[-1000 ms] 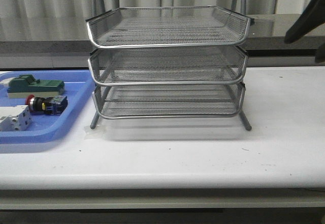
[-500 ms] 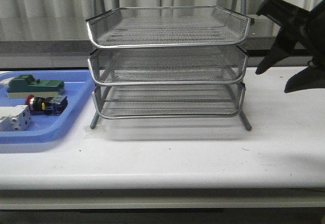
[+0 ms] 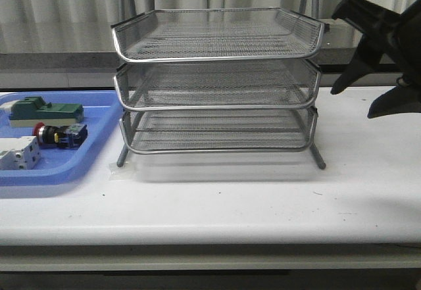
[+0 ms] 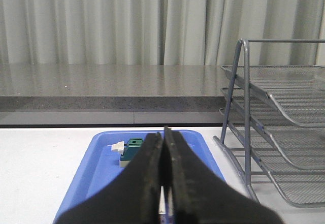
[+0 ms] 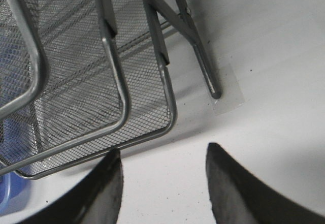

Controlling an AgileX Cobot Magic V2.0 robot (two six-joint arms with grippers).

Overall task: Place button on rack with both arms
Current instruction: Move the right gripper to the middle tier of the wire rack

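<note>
The button (image 3: 59,135), red-capped with a black body, lies in the blue tray (image 3: 79,168) at the left of the front view. The three-tier silver wire rack (image 3: 217,83) stands in the middle of the table. My right gripper (image 3: 354,104) hangs open above the table just right of the rack; in the right wrist view it (image 5: 163,150) is empty, near the rack's lower corner (image 5: 170,112). My left gripper (image 4: 163,133) is shut with nothing in it, short of the blue tray (image 4: 99,158). Its fingers hide the button in that view.
A green block (image 3: 46,111) and a white-grey block (image 3: 18,153) share the blue tray. The green block (image 4: 133,149) shows beside my left fingers. A rack leg (image 5: 203,66) stands on clear tape. A dark counter ledge (image 3: 59,60) runs behind the table.
My right arm has come down into view beside the rack's right end over the last second; in the last half second it has barely moved. The button and tray are still.
</note>
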